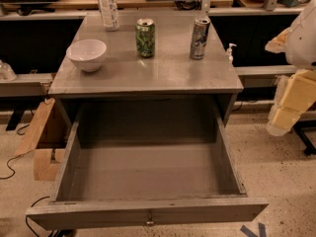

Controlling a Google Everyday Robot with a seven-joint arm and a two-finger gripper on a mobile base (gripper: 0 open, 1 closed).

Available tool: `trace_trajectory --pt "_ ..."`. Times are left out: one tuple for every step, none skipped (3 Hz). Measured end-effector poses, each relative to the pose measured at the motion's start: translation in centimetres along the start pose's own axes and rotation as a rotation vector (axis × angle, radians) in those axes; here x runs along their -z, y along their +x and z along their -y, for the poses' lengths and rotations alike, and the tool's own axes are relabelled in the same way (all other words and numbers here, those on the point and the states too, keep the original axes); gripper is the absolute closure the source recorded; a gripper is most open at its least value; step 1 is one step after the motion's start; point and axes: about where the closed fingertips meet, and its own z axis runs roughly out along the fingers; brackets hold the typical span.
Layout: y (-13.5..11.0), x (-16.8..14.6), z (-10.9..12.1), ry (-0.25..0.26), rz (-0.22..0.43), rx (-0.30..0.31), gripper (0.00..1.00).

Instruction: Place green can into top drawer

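hanging off the worktop's (163,75) right side, the pincer (285,113) gives no sign i can tell of open or closed. silver can (199,38) stands between it and the upright green can (145,37); white bowl (87,54) further left, top drawer (98,214) pulled out below.

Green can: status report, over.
Gripper at right edge, off the cabinet. Green can upright on top, not held; silver can beside it, apart. Top drawer open below.

Arm (295,95) cut by right edge; hand in frame.
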Motion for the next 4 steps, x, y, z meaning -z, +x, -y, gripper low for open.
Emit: trace_trajectory --pt "-0.2 0.0 0.2 0.010 0.010 -0.001 0.00" --pt "-1.9 -1.4 2.8 0.063 0.127 -0.014 0.00" --pt "-4.8 -3.5 7.0 0.117 0.356 -0.024 0.00" --pt "-12.2 -4.8 12.9 0.206 0.743 0.006 0.00"
